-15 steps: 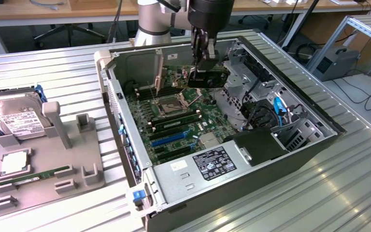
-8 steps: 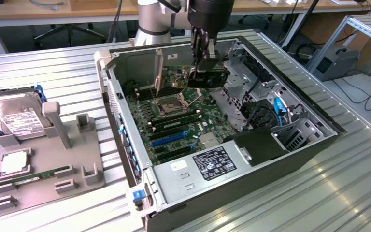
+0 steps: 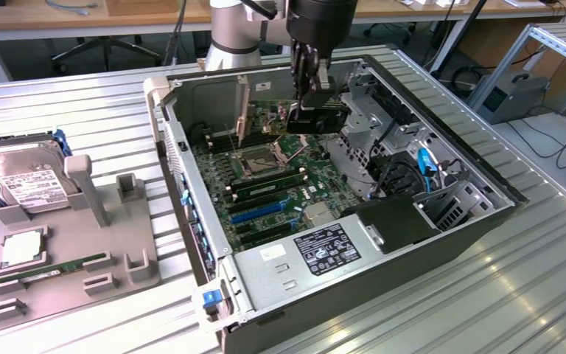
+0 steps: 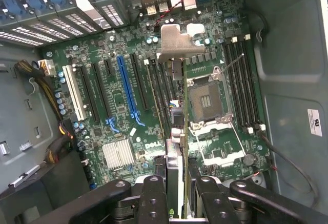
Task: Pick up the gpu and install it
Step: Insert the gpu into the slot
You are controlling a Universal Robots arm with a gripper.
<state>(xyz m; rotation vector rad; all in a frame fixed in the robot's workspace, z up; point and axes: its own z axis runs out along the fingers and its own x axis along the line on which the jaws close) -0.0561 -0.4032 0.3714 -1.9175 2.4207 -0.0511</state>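
Jaws clamp gpu [image 4: 175,131] edge-on in gripper [image 4: 177,203] above motherboard [image 4: 123,106]; install step, needing alignment with a slot.

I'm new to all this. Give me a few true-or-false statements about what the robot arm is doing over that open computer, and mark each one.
1. The gripper holds the gpu edge-on above the motherboard. True.
2. The gpu lies flat on the grey holder beside the case. False: it is clamped in the jaws, over the open computer case.
3. A hard drive stands in the grey holder on the exterior view's left. True.
4. The processor socket carries a fan and cooler. False: it is bare.
5. The case's side panel is closed. False: it is off, with the board exposed.
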